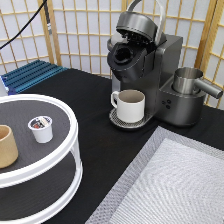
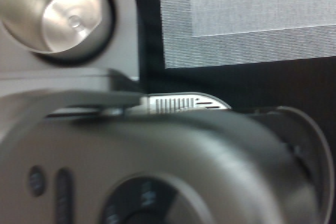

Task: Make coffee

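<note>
The coffee pod (image 1: 41, 128), small and white with a dark foil top, stands upright on the top shelf of a round white two-tier tray (image 1: 60, 160). The grey coffee machine (image 1: 150, 65) stands at the exterior view's top right with its lid (image 1: 135, 25) raised and the pod chamber (image 1: 122, 54) open. A white handled mug (image 1: 129, 105) sits on its drip tray (image 1: 117, 120). The gripper does not show in the exterior view. The wrist view looks down from close by onto the machine's grey housing (image 2: 150, 165) and the drip tray grille (image 2: 184, 103).
A tan handleless cup (image 1: 7, 146) stands on the tray at the exterior view's left edge. A steel jug (image 1: 187, 80) sits on the machine's right side and shows in the wrist view (image 2: 60, 25). A grey mat (image 1: 175, 185) lies at bottom right. A blue rack (image 1: 30, 74) is at far left.
</note>
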